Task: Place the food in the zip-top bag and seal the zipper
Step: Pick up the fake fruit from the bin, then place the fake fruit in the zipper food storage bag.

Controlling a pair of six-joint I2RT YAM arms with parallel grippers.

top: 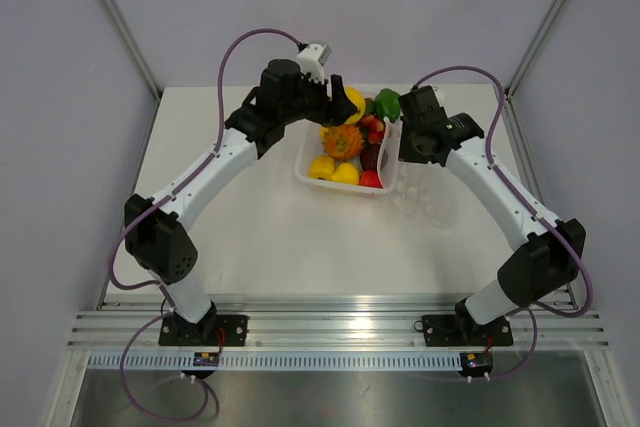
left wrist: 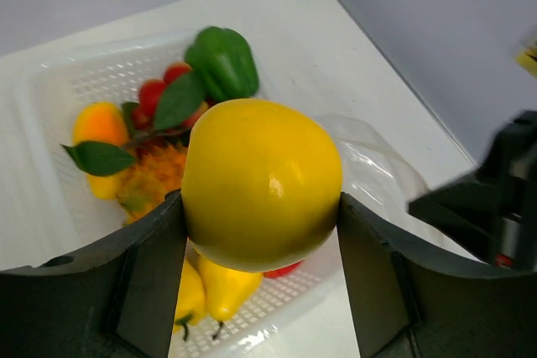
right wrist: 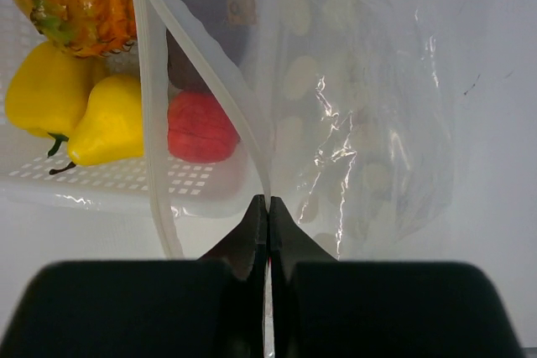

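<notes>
My left gripper (left wrist: 262,236) is shut on a round yellow fruit (left wrist: 262,182) and holds it above the white tray (top: 312,175); it shows in the top view (top: 352,104) at the tray's far end. More food lies in the tray: green pepper (left wrist: 222,60), orange spiky fruit (top: 343,141), yellow pears (right wrist: 109,123), a red piece (right wrist: 200,127). My right gripper (right wrist: 268,203) is shut on the zipper rim (right wrist: 210,73) of the clear zip-top bag (right wrist: 369,123), holding the mouth open beside the tray's right side. The bag lies right of the tray (top: 425,197).
The white table (top: 270,237) carries the tray near the back middle. Grey walls and slanted metal posts (top: 115,17) bound the table at left and right. An aluminium rail (top: 330,327) runs along the near edge.
</notes>
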